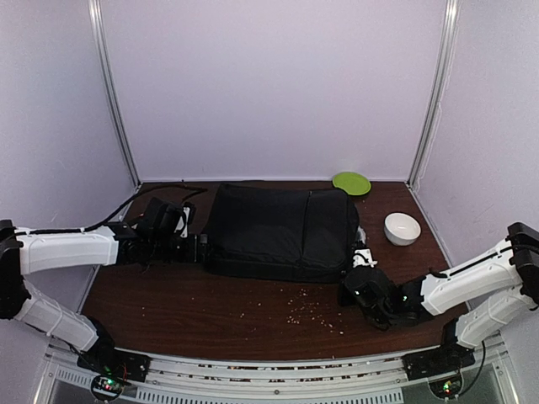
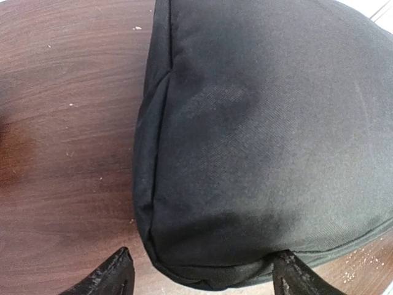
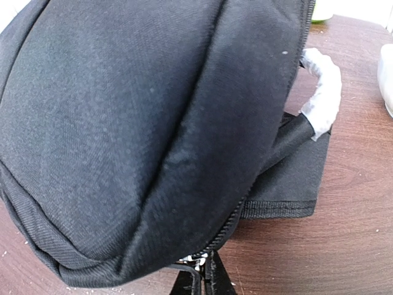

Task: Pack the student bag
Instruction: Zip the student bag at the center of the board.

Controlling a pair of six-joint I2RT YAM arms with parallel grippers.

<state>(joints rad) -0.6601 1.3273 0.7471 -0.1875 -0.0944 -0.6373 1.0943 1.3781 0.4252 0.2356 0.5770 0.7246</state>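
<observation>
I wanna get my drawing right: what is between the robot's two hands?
The student bag lies on the table between the left hand and the right hand, as the top view shows.

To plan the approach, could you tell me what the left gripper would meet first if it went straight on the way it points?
The student bag: its rounded end sits between the open fingers of the left gripper, so contact would likely come almost at once.

bag (image 1: 282, 231): black fabric, rectangular, lying flat
place: table centre, long side running 9 to 3 o'clock
handle (image 3: 322, 92): pale, at 3 o'clock end
</observation>
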